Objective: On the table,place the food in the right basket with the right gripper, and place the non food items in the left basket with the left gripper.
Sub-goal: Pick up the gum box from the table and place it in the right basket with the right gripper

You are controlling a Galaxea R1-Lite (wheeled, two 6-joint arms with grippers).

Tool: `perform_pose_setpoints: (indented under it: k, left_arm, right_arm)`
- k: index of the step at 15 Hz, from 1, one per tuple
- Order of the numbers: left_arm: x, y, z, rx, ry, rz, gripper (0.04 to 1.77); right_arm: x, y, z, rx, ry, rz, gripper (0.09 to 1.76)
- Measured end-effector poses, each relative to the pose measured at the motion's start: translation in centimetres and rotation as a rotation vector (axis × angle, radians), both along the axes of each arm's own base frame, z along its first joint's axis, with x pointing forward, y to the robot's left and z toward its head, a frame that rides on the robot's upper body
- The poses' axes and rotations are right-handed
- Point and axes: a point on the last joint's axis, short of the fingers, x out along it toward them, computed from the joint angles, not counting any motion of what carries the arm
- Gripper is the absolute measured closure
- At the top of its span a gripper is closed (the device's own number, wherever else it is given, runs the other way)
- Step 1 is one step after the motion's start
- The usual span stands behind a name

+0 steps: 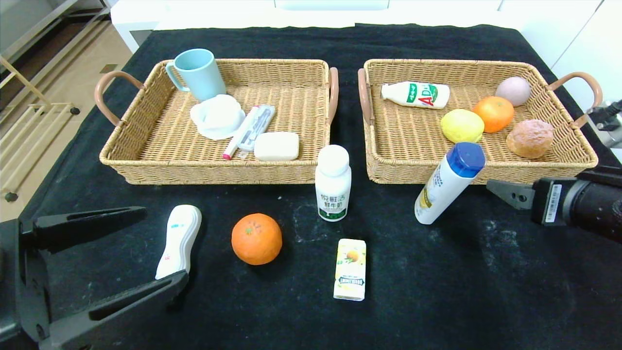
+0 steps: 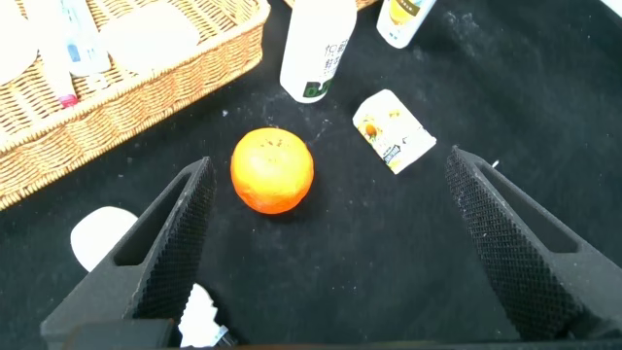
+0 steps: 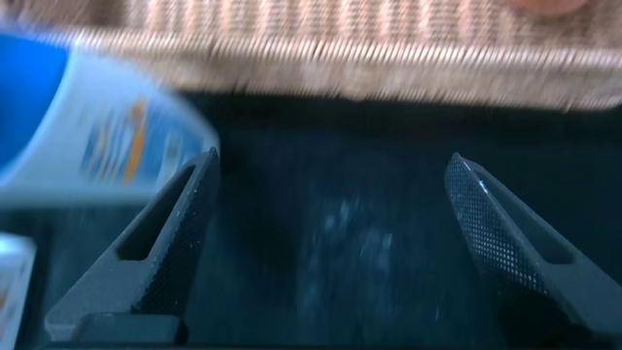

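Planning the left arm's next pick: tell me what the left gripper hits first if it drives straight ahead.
Probably the orange: it lies centred ahead of the open left gripper, nothing between them. Depth is uncertain.

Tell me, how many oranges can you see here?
2. One orange sits on the black table, in front of the left basket. The other orange lies in the right basket, beside the lemon. None looks hidden.

The bulky black cabled left gripper (image 1: 146, 248) hovers low at the near left, its long fingers spread wide. The black right gripper (image 1: 503, 192) with pointed fingers reaches in from the right, jaws apart and holding nothing.
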Motion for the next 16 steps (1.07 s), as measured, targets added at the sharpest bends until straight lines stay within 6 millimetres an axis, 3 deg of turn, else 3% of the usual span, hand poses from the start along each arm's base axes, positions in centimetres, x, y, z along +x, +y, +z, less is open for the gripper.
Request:
perform_pose_setpoints:
  k: [5, 16]
  left_arm:
    - [0.0, 0.0, -0.1, 0.002, 0.006, -0.002, 0.09]
    - [0.2, -0.1, -0.3, 0.007, 0.017, -0.002, 0.09]
  right_arm:
    - [-3.7, 0.7, -1.1, -0.012, 0.004, 0.123, 0.15]
    - [-7.2, 1.2, -2.2, -0.057, -0.012, 0.283, 0.15]
